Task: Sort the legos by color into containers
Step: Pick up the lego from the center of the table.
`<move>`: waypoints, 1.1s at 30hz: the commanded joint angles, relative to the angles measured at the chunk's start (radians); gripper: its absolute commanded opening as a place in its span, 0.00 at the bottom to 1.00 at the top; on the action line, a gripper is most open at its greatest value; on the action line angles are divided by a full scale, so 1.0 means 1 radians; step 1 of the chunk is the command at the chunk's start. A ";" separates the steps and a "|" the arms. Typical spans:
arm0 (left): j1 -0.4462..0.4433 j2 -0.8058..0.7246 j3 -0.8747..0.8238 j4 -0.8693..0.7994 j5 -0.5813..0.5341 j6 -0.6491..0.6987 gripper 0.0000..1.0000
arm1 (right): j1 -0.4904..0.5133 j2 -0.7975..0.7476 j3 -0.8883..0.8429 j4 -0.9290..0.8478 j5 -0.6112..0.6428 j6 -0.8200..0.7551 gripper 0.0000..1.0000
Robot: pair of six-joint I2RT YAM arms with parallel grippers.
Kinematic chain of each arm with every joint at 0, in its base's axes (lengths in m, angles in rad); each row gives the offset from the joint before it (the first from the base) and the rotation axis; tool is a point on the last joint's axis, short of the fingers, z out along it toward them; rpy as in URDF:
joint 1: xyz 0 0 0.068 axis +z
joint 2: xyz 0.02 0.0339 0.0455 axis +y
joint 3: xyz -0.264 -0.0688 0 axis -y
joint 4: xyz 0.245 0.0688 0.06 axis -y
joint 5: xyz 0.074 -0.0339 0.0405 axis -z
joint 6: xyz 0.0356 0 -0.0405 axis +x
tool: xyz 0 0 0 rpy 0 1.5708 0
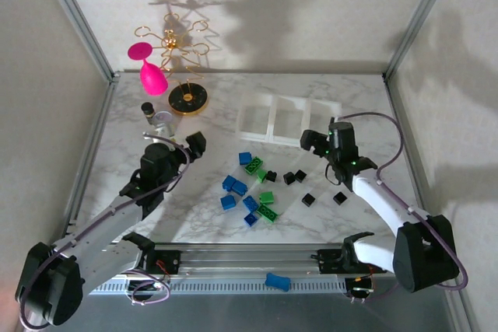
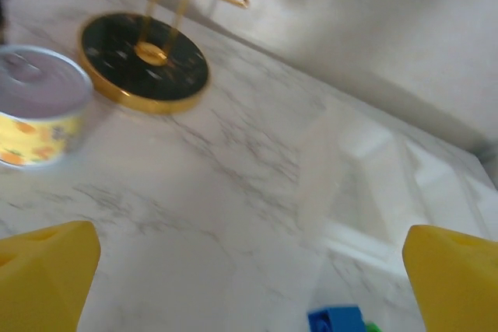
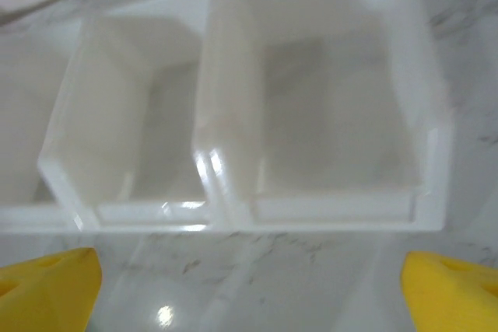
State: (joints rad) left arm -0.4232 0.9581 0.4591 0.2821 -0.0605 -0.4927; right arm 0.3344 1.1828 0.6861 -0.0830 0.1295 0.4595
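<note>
Your small plastic toy bricks are scattered loose on the marble-pattern desk, centre of the top view. Blue ones sit to the left of the bunch, green ones run down the middle, and the black ones are spread out to the right. One more blue block lies on the metal rail at the bottom centre.

The white translucent three-compartment plastic tray is just above the pile, upper centre of the frame. Your right fingers are spread wide with nothing between them, right in front of the tray's near rim in the right wrist view.

Your left fingers are released too, yellow tips far apart at the bottom corners of the left wrist view. A blue brick peeks in at the bottom edge there. A yellow-labelled round tin and a gold-rimmed black disc base sit upper left.
</note>
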 commanded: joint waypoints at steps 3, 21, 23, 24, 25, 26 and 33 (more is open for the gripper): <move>-0.130 0.049 0.067 -0.027 0.021 -0.041 0.99 | 0.103 0.041 0.069 -0.177 0.021 0.024 0.99; -0.357 0.206 0.139 -0.066 -0.077 -0.121 1.00 | 0.346 0.126 0.004 -0.304 0.020 0.203 0.91; -0.362 0.212 0.141 -0.067 -0.091 -0.120 0.99 | 0.351 0.135 -0.022 -0.267 0.001 0.206 0.87; -0.363 0.214 0.141 -0.070 -0.098 -0.124 1.00 | 0.351 0.142 -0.026 -0.258 -0.001 0.209 0.85; -0.364 0.217 0.142 -0.072 -0.104 -0.128 0.99 | 0.351 0.152 -0.028 -0.245 -0.006 0.210 0.83; -0.364 0.220 0.144 -0.073 -0.106 -0.130 0.99 | 0.351 0.161 -0.028 -0.235 -0.010 0.209 0.82; -0.367 0.217 0.161 -0.103 -0.127 -0.135 0.99 | 0.354 0.233 -0.035 -0.170 -0.015 0.207 0.74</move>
State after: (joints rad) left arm -0.7807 1.1782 0.5903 0.2039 -0.1478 -0.6109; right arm 0.6796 1.3922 0.6636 -0.2955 0.1112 0.6525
